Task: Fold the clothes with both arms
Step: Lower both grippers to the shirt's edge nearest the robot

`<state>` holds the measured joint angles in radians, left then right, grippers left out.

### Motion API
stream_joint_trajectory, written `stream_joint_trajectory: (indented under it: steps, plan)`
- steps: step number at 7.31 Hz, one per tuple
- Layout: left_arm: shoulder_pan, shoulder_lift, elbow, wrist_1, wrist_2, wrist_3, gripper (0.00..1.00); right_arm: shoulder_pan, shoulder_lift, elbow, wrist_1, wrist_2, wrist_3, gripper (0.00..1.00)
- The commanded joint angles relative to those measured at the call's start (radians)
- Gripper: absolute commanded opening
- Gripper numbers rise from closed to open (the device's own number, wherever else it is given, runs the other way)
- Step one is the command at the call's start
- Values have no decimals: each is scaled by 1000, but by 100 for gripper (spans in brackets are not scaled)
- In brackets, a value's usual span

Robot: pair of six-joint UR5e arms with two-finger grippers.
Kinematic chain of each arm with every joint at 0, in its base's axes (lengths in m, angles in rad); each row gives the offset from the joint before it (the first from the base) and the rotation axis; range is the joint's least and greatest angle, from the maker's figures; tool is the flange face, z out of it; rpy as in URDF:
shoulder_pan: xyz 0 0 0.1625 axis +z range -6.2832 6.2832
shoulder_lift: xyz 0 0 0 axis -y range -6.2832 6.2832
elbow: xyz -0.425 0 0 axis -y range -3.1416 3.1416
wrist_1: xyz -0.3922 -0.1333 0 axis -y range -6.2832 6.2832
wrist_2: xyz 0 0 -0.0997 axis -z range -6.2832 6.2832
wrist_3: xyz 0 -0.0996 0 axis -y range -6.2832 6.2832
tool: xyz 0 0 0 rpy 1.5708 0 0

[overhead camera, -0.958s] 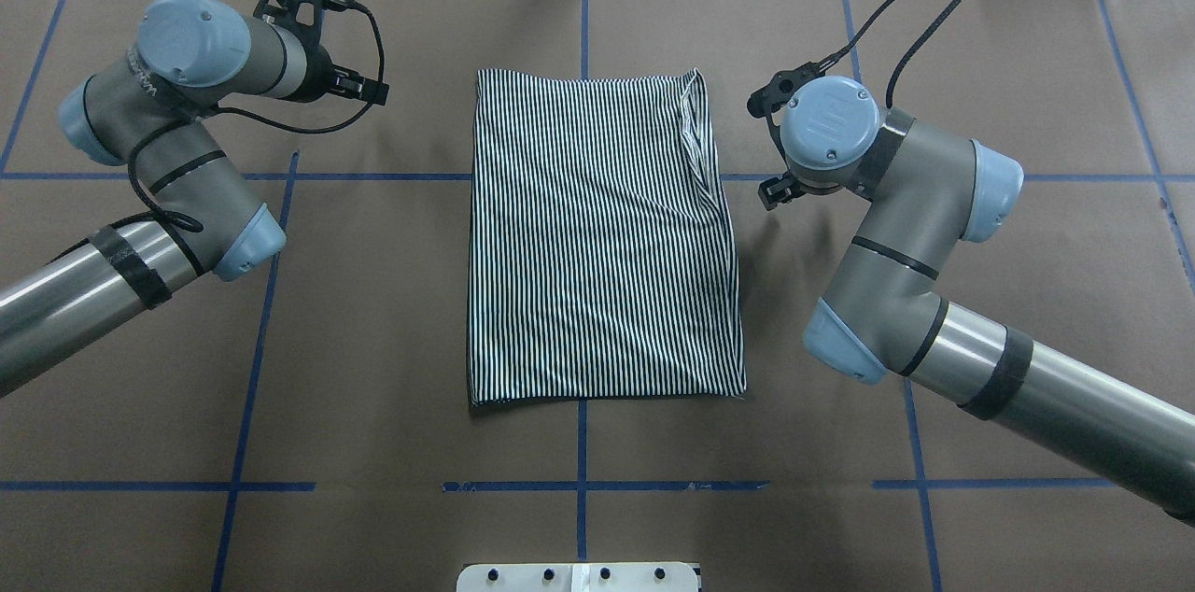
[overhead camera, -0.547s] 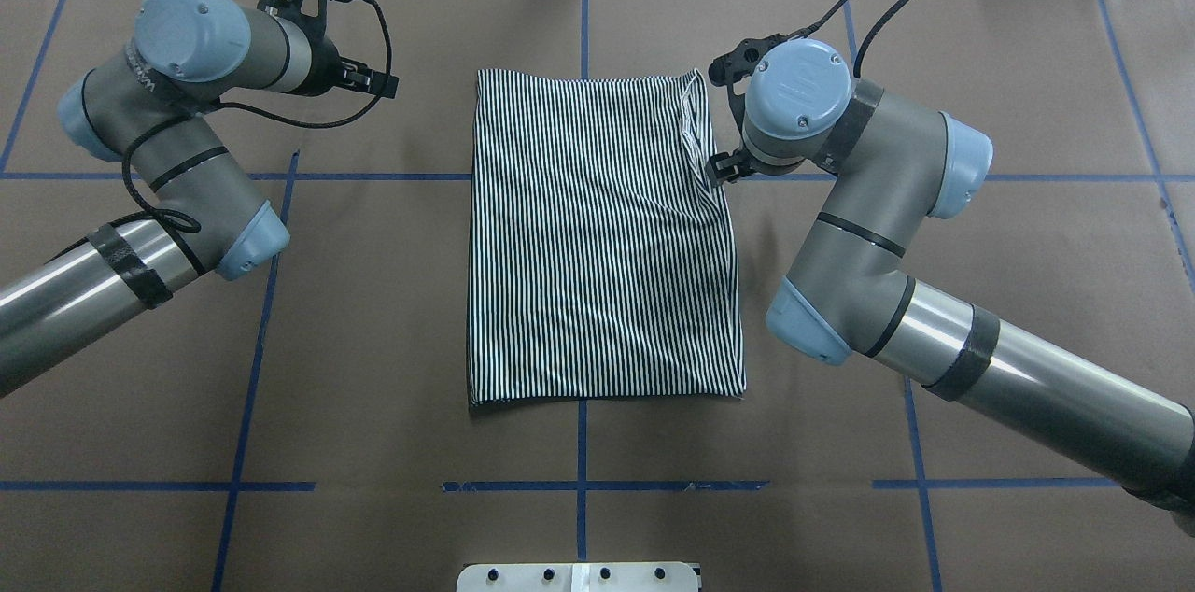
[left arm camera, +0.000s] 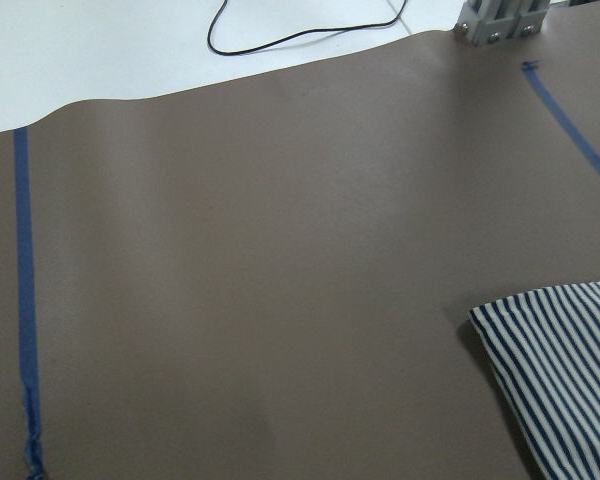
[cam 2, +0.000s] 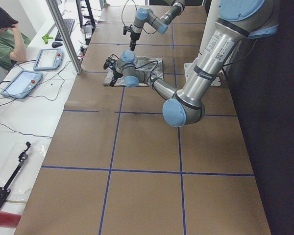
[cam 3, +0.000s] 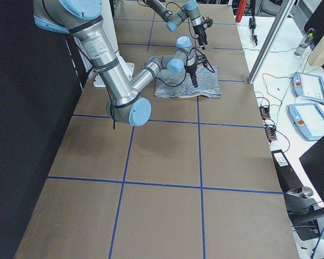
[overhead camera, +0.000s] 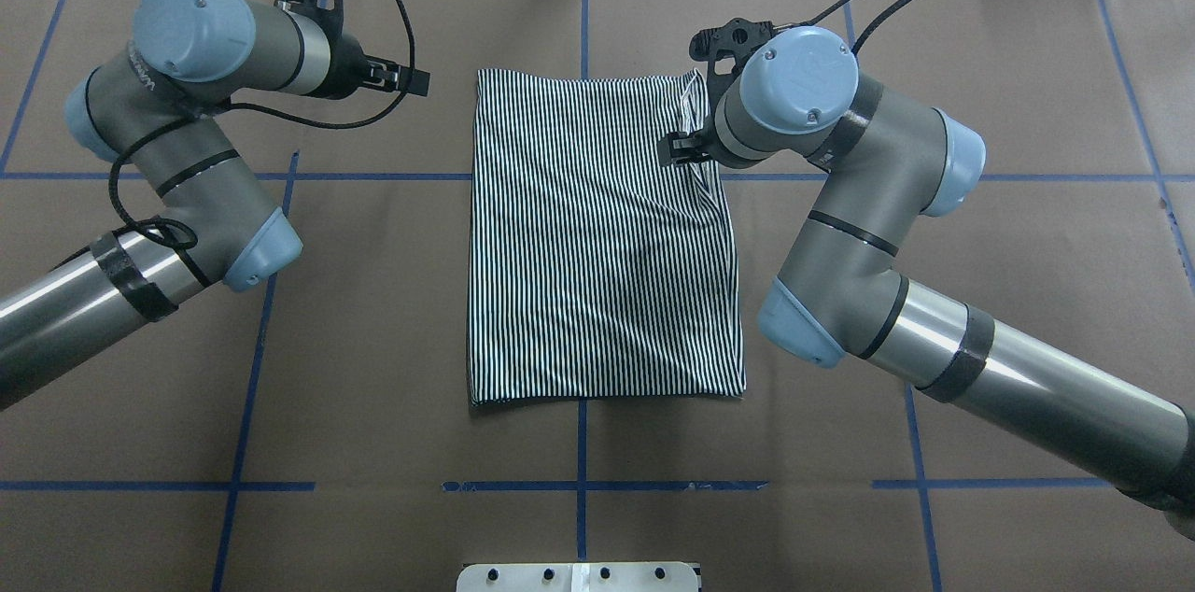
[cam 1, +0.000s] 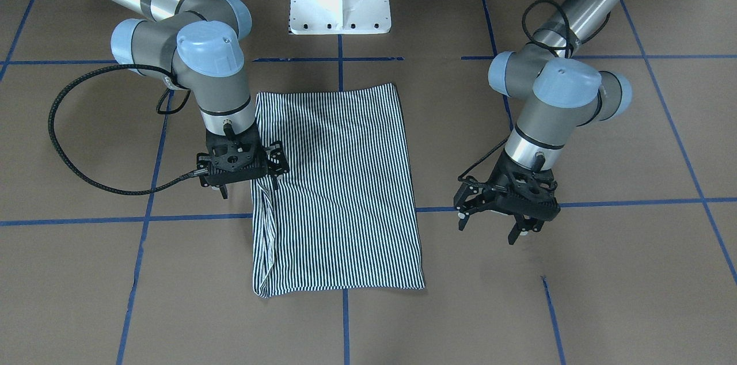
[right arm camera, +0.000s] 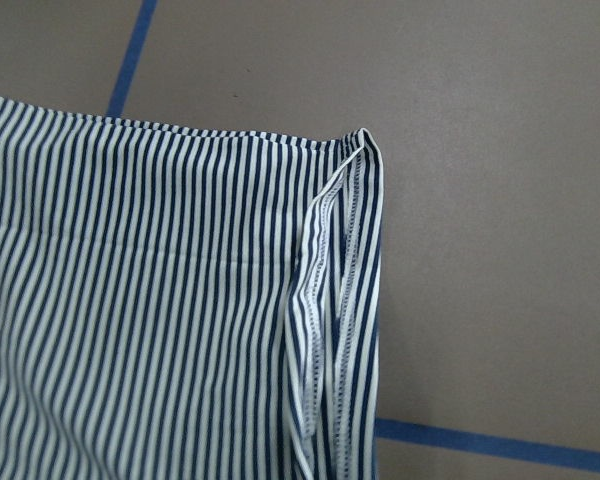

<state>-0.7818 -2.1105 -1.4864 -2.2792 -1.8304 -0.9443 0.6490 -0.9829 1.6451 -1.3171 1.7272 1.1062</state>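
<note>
Two-finger left gripper [cam 1: 488,228] spread wide, off shirt [cam 1: 345,181]; right gripper [cam 1: 249,187] spread over hem [cam 1: 263,232], prob. not touching, mostly hidden overhead.

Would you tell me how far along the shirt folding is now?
Partly done: the shirt lies flat as a folded rectangle, sleeves and collar hidden. In hand: the right gripper sits open over its hemmed side edge; the left gripper hangs open beside it. Left: probably another fold.

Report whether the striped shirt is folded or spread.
Folded: the shirt lies as a plain rectangle, no sleeves or collar showing, hems doubled along one edge.
</note>
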Motion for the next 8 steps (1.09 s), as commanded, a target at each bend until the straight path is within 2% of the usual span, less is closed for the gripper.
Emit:
stream_joint_trajectory:
  steps: [1, 2, 3, 5, 6, 7, 8]
  plan:
    - [103, 113, -199, 6, -9, -184, 100, -63, -144, 120, 161, -3, 223, 100]
    - [155, 150, -256, 6, 3, -259, 100, -84, -239, 148, 315, -6, 286, 100]
    - [217, 174, -282, 6, 67, -307, 100, -118, -319, 166, 423, -36, 341, 100]
    - [349, 236, -357, 6, 167, -462, 100, -274, -406, 258, 438, -244, 463, 100]
    - [410, 251, -371, 6, 231, -537, 100, -334, -427, 281, 431, -317, 579, 99]
    - [449, 262, -370, 7, 281, -615, 87, -356, -425, 285, 429, -365, 634, 87]
    - [485, 264, -356, 35, 314, -718, 48, -355, -427, 289, 429, -365, 661, 84]
